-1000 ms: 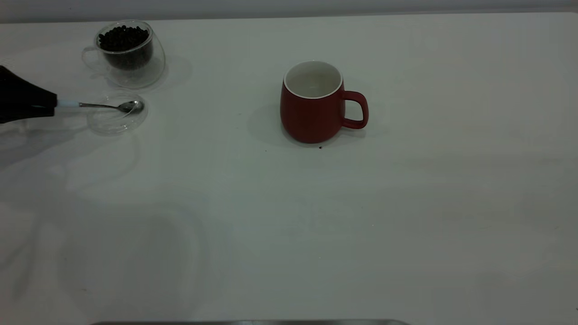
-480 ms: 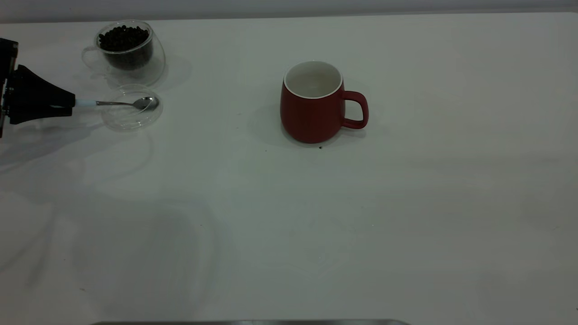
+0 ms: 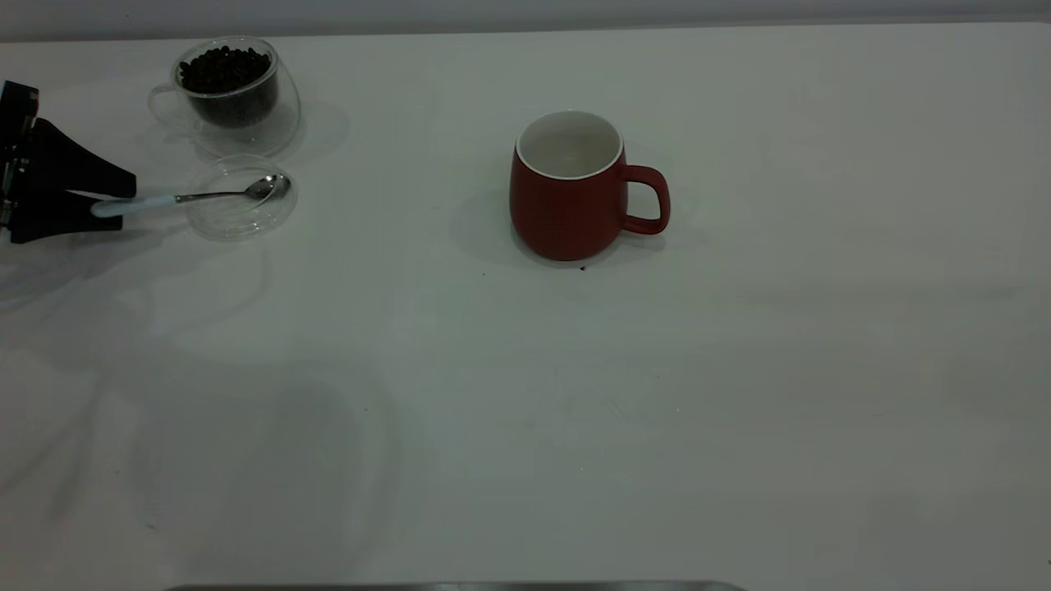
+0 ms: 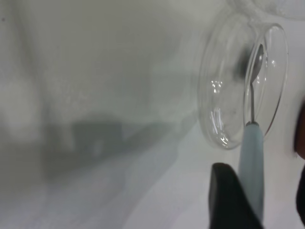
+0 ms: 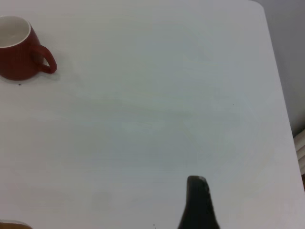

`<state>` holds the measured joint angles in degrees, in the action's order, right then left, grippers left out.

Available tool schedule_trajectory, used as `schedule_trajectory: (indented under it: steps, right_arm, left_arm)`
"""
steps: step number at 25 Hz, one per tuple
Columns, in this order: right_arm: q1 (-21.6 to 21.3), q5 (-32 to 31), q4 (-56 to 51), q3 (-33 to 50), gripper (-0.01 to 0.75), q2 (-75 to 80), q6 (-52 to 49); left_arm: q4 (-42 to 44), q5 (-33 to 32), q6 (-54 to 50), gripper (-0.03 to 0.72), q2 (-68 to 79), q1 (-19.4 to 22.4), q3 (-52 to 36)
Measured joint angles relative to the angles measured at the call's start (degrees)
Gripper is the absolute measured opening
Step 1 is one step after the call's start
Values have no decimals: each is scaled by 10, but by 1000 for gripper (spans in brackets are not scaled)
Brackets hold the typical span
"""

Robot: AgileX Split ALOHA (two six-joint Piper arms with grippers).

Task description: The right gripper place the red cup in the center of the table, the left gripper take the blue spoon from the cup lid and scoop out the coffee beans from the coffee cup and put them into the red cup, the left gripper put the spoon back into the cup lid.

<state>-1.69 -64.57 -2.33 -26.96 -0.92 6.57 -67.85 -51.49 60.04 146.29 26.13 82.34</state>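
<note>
Right now the table (image 3: 525,394) is carrying everything, plain white top. Red cup (image 3: 568,187) is sitting upright near the middle, handle pointing toward the right arm's side, white inside looking empty; one dark speck is lying on the table just in front of its base. Coffee cup (image 3: 232,94) is standing at the far left corner, well apart from the red cup, holding the coffee beans (image 3: 224,69) heaped near its rim. Cup lid (image 3: 240,196) is lying flat just in front of the coffee cup, close beside it. Left gripper (image 3: 107,201) is sitting low at the left edge, fingers spread apart with the pale handle lying between them, not visibly clamping it. Blue spoon (image 3: 185,197) is resting with its metal bowl inside the lid and its neck crossing the lid's rim, handle reaching out toward the gripper. Right gripper (image 5: 198,200) is showing only one dark fingertip over bare table, well away from the red cup; can't tell its finger spread.
</note>
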Motion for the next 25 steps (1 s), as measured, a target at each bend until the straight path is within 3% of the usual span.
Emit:
schedule_trajectory:
  steps: [6,8,19,25]
  right_arm:
    - [0,0,0,0,590,0,0]
    - [0,0,0,0,590,0,0]
    - [0,0,0,0,590,0,0]
    - [0,0,0,0,590,0,0]
  left_arm:
    - [11,0,-11,577,0,0,0]
    - [28,0,-13,598,-6,0,0]
    - [200,-18,-123,600,-175,0,26]
    - [245,-120,-193,595,-323,0,27]
